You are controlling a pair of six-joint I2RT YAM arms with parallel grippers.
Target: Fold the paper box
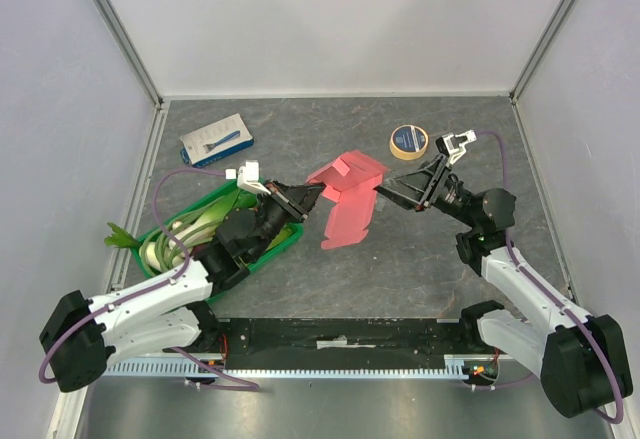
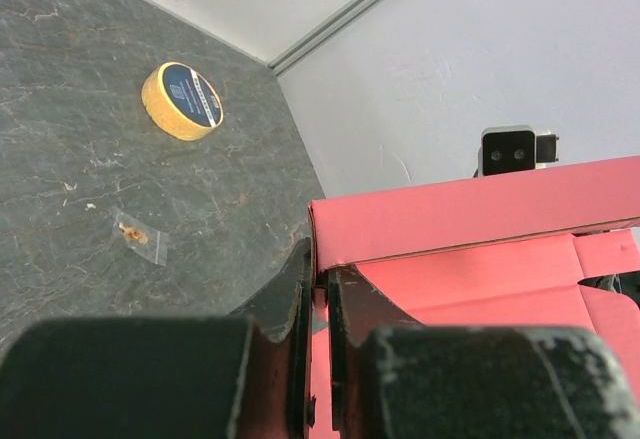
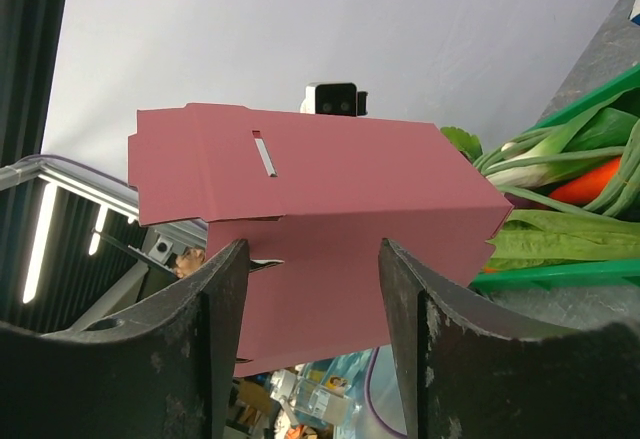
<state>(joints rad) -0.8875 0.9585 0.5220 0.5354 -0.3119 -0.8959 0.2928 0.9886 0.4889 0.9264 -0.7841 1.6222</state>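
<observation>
Paper box (image 1: 350, 207) — left gripper (image 1: 318, 195) pinching; right gripper (image 1: 383, 191) open, facing it.

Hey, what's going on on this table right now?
Two robot arms are working on a pink paper box, which is lifted off the table between them. The left gripper is pinched shut on one edge of it. The right gripper faces the opposite side with its jaws open, and it's hard to tell whether it touches the card. The box is only partly folded, with flaps sticking out.
</observation>
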